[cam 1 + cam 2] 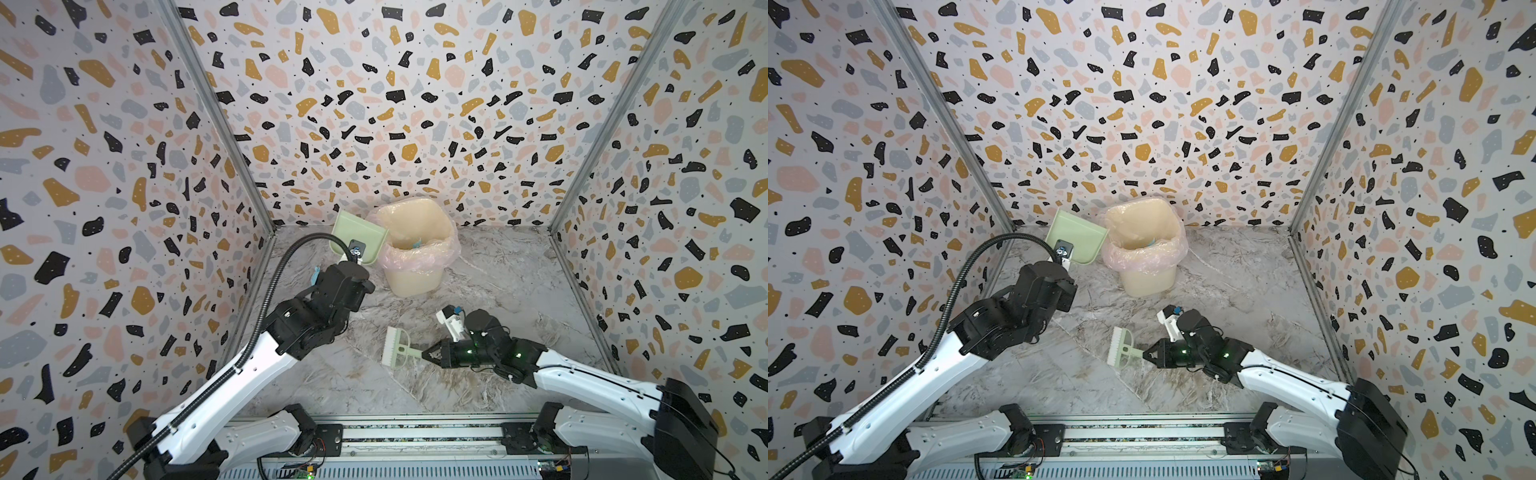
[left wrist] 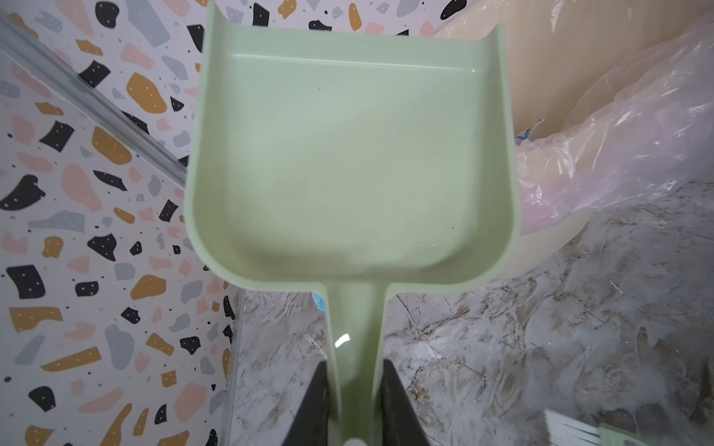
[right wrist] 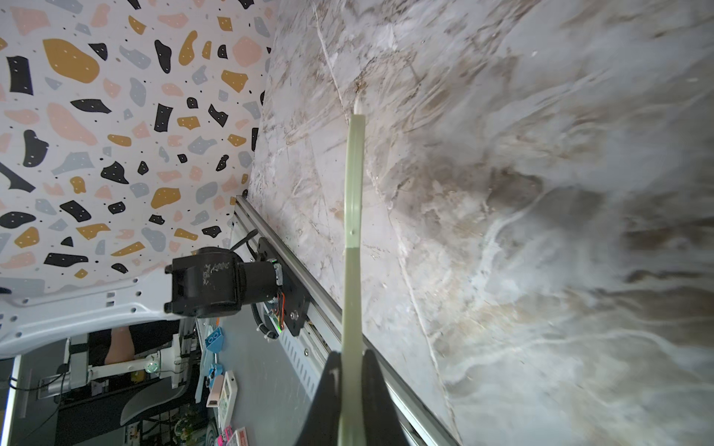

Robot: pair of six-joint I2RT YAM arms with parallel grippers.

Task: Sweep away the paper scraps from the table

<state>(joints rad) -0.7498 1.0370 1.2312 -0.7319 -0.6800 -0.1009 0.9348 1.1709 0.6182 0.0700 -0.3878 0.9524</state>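
Left wrist view to open: pale green plastic dustpan [image 2: 347, 162] filling the frame, tray bare, not a scrap inside. Black left fingers [image 2: 317, 405] clamped either side of its narrow handle, low down near the end. Worth noting a tiny light blue fleck [image 2: 318, 301] peeping out beside the neck of the pan, down on the grey-white marble-patterned bench [image 2: 541, 347]; paper or not, cannot tell.

Over to the top views: dustpan [image 1: 353, 232] held up and tilted, lip just beside the rim of the cream plastic bin with the pinkish film liner [image 1: 411, 282]. Inside the bin, one light blue bit of the paper scraps [image 1: 417, 243] showing against the wall; another on the open bench beside the left arm in the top left view.

Further right, pale green brush with white bristles [image 1: 395, 351] low over the bench, head pointing left; touching or hovering, impossible to say. Black right fingers [image 3: 328, 397] shut tight on the flat end of its handle, seen edge-on in the right wrist view.

Judging the handling: scraps featherlight, soft and crumpled, likely to skid or flutter rather than roll, so no pinching; better herded with the springy bristles into the stiff pan. Both tools probably light, rigid, smooth plastic; handles the sensible hold, though apt to twist in a narrow grip if pressed hard.
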